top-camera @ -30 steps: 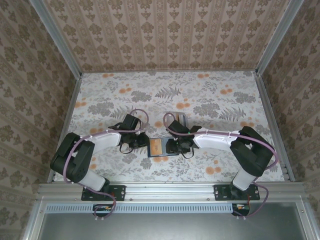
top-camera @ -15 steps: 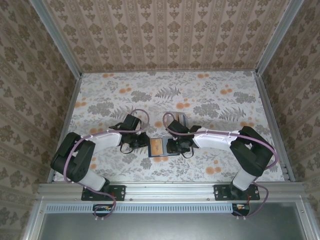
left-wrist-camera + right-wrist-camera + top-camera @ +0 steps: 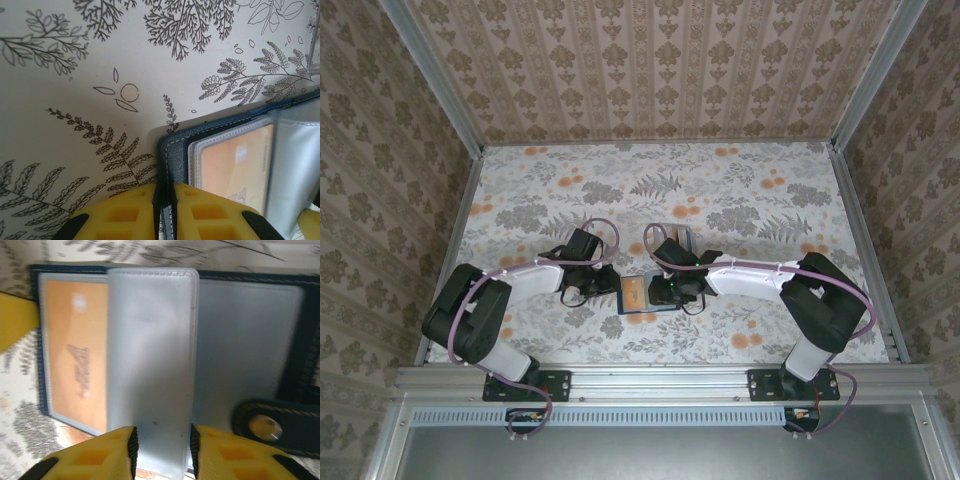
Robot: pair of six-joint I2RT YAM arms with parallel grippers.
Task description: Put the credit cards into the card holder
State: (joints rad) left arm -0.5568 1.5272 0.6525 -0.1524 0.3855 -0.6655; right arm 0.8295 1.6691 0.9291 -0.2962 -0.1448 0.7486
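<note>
The navy card holder (image 3: 636, 311) lies open on the table between my two grippers. An orange-tan credit card (image 3: 70, 350) sits in its left clear pocket, also seen in the left wrist view as the orange card (image 3: 240, 160). My left gripper (image 3: 164, 192) is shut on the holder's cover edge (image 3: 175, 150). My right gripper (image 3: 162, 440) hovers open over the holder's spine. A pale grey, dotted-edged leaf (image 3: 150, 355) lies under the gap; whether it is a card or a sleeve is unclear. The snap tab (image 3: 265, 426) is at the right.
A clear slotted rack (image 3: 679, 238) stands just behind the right gripper (image 3: 660, 291). The left gripper (image 3: 603, 285) rests low on the floral tabletop (image 3: 740, 190). Patterned walls enclose the back and both sides.
The right gripper has edged slightly left over the open holder. The left gripper and the holder have stayed put.
</note>
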